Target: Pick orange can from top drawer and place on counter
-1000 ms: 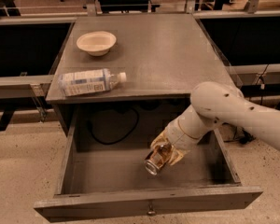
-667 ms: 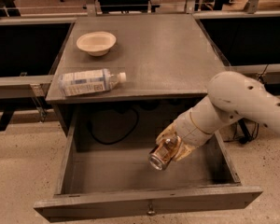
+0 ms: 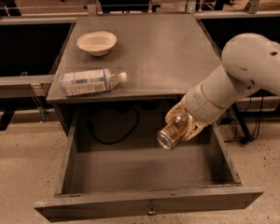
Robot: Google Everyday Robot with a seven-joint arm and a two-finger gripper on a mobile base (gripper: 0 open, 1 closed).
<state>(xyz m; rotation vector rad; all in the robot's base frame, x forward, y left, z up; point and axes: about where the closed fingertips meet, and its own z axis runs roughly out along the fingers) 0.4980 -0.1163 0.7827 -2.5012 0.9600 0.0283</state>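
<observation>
The jaws clasp orange can (image 3: pixel 173 130) over top drawer (image 3: pixel 149 200); bottle (image 3: pixel 88 81) and bowl (image 3: pixel 97 42) on counter (image 3: pixel 163 55).

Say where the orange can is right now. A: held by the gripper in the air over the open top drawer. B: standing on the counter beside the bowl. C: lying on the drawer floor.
A: the gripper is shut on the orange can, which hangs tilted above the floor of the open top drawer, lower than the counter.
</observation>
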